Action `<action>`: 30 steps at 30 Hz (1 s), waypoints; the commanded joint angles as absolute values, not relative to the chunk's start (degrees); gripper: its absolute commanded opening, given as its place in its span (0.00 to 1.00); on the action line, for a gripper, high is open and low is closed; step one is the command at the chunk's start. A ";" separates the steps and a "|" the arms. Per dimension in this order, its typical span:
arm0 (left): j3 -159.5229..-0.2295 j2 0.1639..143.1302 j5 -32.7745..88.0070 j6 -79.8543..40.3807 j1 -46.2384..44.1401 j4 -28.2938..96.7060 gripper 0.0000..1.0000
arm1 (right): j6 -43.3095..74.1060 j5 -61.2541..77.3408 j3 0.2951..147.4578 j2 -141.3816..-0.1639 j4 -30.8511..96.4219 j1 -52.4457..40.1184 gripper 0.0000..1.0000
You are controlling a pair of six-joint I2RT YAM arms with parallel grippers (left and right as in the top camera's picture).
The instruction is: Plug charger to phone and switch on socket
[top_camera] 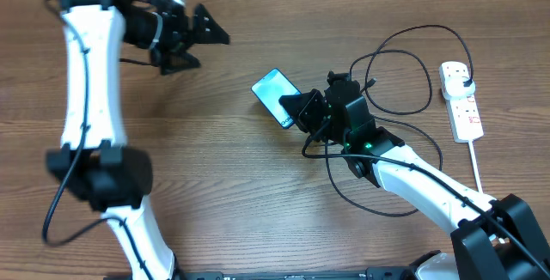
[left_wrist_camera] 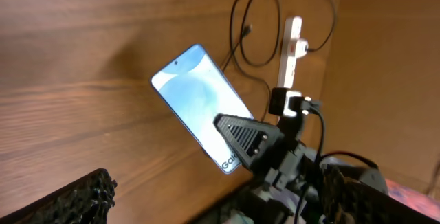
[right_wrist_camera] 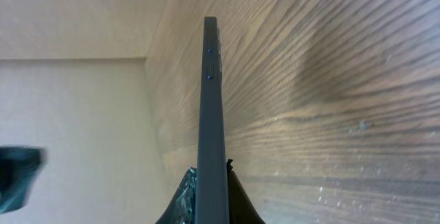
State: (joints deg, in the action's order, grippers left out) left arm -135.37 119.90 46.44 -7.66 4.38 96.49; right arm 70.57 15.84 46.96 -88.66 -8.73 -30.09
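The right gripper (top_camera: 298, 108) squeezes only the end of the phone (top_camera: 273, 91), so it may slip onto the bench (top_camera: 215, 168); the left gripper (top_camera: 202, 44) is open.

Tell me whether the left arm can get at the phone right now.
Probably yes. Only bare table lies between the open left gripper and the phone. The right gripper clamps the phone's end nearest itself, so just the other end is free to take.

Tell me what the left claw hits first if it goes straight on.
Probably the phone, gripped by the right claw; the left claw aims at it, though depth is unclear.
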 commanded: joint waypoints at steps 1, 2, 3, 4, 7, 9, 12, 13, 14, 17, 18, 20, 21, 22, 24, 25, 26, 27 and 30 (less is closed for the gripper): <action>-137.47 109.16 41.32 -4.97 6.50 96.82 1.00 | 72.27 20.47 48.45 -87.15 -9.93 -29.87 0.04; -137.47 107.22 38.89 -5.39 6.57 96.82 1.00 | 72.27 20.93 48.45 -87.15 -9.93 -29.87 0.04; -137.47 105.47 36.32 -5.78 6.57 96.82 1.00 | 72.25 21.32 48.45 -87.15 -9.93 -29.87 0.04; -137.45 103.28 32.69 -6.52 6.44 96.82 1.00 | 72.25 21.67 48.45 -87.15 -9.93 -29.87 0.04; -136.97 98.39 27.24 -7.35 5.91 96.82 0.99 | 72.25 21.80 48.45 -87.15 -9.93 -29.87 0.04; -136.09 96.20 26.59 -8.10 5.82 96.82 1.00 | 72.27 21.80 48.45 -87.15 -9.93 -29.87 0.04; -133.32 94.30 26.59 -10.28 5.80 96.79 1.00 | 72.66 22.04 48.45 -87.15 -9.93 -29.87 0.04; -132.16 94.04 26.59 -10.94 5.80 96.79 1.00 | 73.36 22.13 48.45 -87.15 -9.93 -29.87 0.04; -130.58 93.95 26.59 -11.75 5.80 96.66 1.00 | 74.74 22.39 48.45 -87.15 -9.93 -29.85 0.04; -122.52 93.95 26.81 -14.74 5.41 94.08 1.00 | 78.46 23.73 48.45 -87.15 -9.93 -29.65 0.04; -119.81 93.95 27.31 -15.62 5.17 92.62 1.00 | 78.46 24.21 48.45 -87.15 -9.96 -29.41 0.04; -114.28 93.95 30.04 -16.56 4.64 89.03 0.99 | 78.41 24.84 48.40 -87.15 -9.89 -28.58 0.04; -111.55 93.95 31.90 -16.82 4.38 87.09 1.00 | 78.41 25.28 48.36 -87.15 -9.89 -28.03 0.04; -108.47 93.95 34.22 -16.99 3.97 84.93 1.00 | 78.41 26.13 48.34 -87.15 -9.85 -27.16 0.04; -103.46 93.93 36.91 -16.99 3.42 82.26 1.00 | 78.37 28.21 48.34 -87.15 -9.67 -25.54 0.04; -101.19 93.93 37.12 -17.02 3.29 81.56 0.99 | 78.04 29.43 48.34 -87.15 -9.67 -24.77 0.04; -99.04 93.80 37.06 -16.97 3.29 80.97 0.98 | 77.95 30.98 48.34 -87.15 -9.63 -23.90 0.04; -97.01 93.51 37.06 -16.97 3.31 80.31 0.98 | 77.95 32.38 48.29 -87.15 -9.47 -23.11 0.04; -91.50 91.11 37.08 -17.50 3.46 77.76 0.98 | 77.97 34.33 47.92 -87.15 -9.45 -21.41 0.04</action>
State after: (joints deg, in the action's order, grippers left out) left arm -96.55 94.37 34.61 -16.40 3.46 79.57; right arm 77.84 29.30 46.96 -88.66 -8.80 -23.16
